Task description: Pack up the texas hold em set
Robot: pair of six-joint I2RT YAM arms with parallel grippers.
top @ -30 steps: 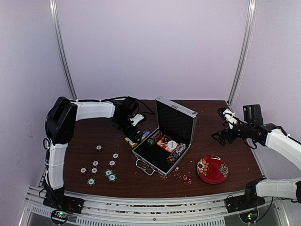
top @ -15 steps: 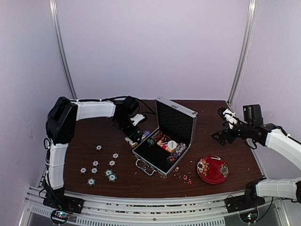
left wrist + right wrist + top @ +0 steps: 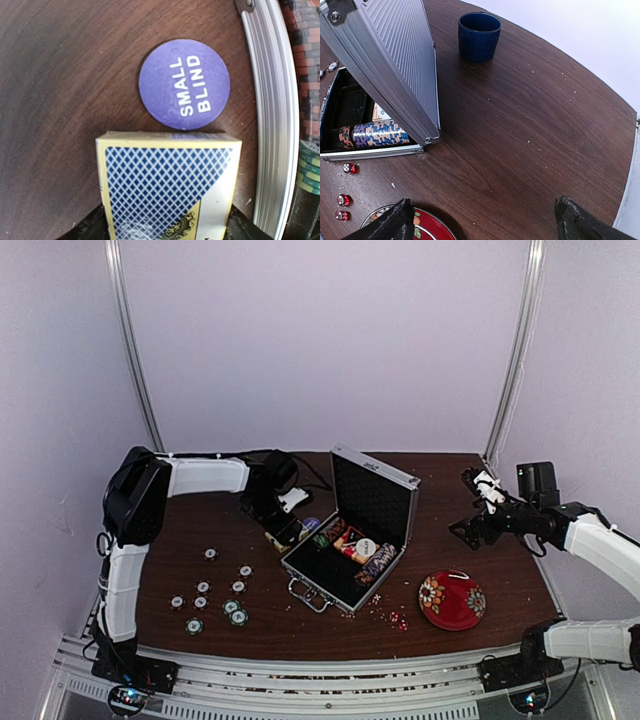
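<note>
The silver briefcase stands open mid-table with its lid raised; chip rows and cards lie inside. My left gripper is closing on the blue-and-cream card deck box just left of the case, low over the table. A purple "SMALL BLIND" chip lies just past the box, beside the case's rim. Several loose poker chips lie at the front left. My right gripper is open and empty, hovering right of the case; it also shows in the right wrist view.
A red floral bowl sits at the front right, under my right gripper. A dark blue mug stands behind the case lid. Small red dice lie by the case's front corner.
My left wrist has shifted slightly, now closing on the card deck box by the case. The right arm has not moved.
</note>
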